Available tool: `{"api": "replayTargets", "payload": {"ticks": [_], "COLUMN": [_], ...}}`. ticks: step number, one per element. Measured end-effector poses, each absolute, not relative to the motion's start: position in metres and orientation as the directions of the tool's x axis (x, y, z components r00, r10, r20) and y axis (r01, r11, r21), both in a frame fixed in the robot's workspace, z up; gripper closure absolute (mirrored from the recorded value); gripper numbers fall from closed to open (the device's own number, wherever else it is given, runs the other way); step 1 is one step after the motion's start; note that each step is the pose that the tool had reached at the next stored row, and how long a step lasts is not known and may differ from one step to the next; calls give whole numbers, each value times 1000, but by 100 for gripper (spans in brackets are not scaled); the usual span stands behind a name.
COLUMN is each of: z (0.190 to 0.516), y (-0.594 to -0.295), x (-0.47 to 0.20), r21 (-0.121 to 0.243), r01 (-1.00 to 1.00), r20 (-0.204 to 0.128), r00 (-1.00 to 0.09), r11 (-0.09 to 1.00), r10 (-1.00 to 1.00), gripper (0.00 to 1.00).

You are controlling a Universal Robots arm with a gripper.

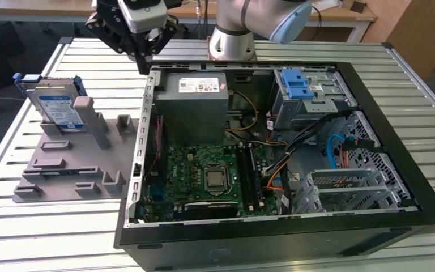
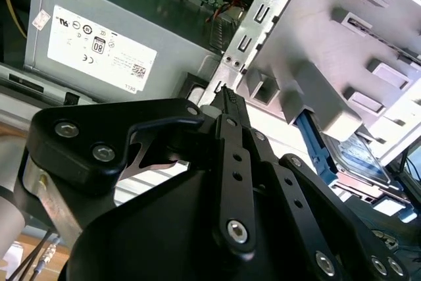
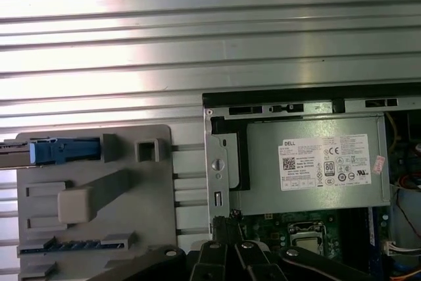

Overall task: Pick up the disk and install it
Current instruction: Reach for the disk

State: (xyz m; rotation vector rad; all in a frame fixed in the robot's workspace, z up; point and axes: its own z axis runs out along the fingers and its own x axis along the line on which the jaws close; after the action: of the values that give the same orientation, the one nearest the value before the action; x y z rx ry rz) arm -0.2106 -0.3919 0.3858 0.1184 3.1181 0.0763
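Hovering at computer case (image 1: 148, 119) wall with gripper (image 1: 143, 67) pinched shut, empty. Seeing disk (image 1: 57, 109) upright in grey fixture (image 1: 66, 170), well apart from fingertips, away from case. Best to open wide first, square up to disk's faces, descend slowly.

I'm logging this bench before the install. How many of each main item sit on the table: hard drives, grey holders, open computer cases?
Hard drive: 1
Grey holder: 1
Open computer case: 1
Total: 3
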Motion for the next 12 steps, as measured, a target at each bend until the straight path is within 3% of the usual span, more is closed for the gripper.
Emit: {"api": "replayTargets", "payload": {"ticks": [12], "z": [385], "y": [-391], "x": [-222], "r21": [51], "r01": [75], "r20": [-18], "r00": [-997], "r11": [996], "r10": [76], "gripper": [89]}}
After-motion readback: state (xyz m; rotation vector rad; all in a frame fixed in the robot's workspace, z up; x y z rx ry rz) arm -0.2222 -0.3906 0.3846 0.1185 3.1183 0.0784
